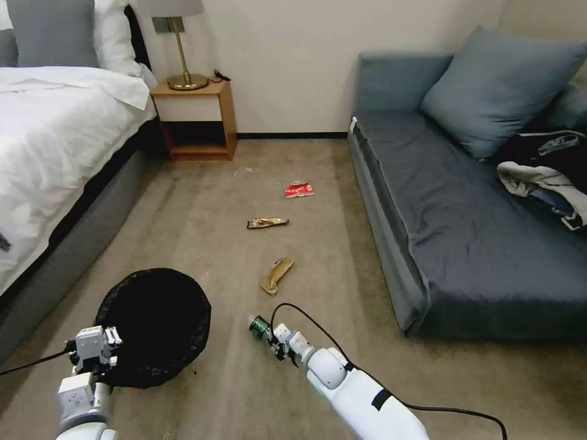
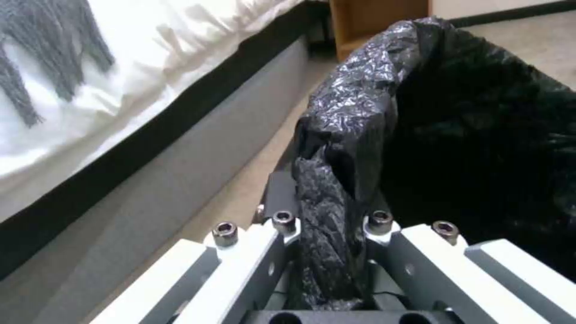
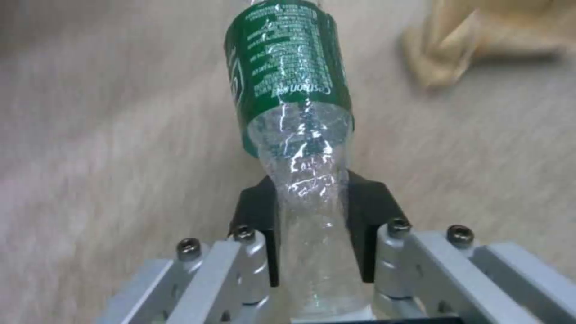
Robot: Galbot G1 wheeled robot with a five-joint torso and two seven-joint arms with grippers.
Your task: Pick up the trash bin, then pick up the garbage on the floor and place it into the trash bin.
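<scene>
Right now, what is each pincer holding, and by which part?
Left pincer grips the bin by its bag-covered rim. Right pincer grips the bottle by its clear end.

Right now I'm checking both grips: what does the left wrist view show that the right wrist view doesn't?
Left wrist view alone: the left hand clamped on the trash bin rim, its black liner bunched between the fingers, with the bed alongside. Right wrist view alone: the right hand shut on the clear bottle below its green label, crumpled brown paper beyond. Both share the beige carpet.
</scene>
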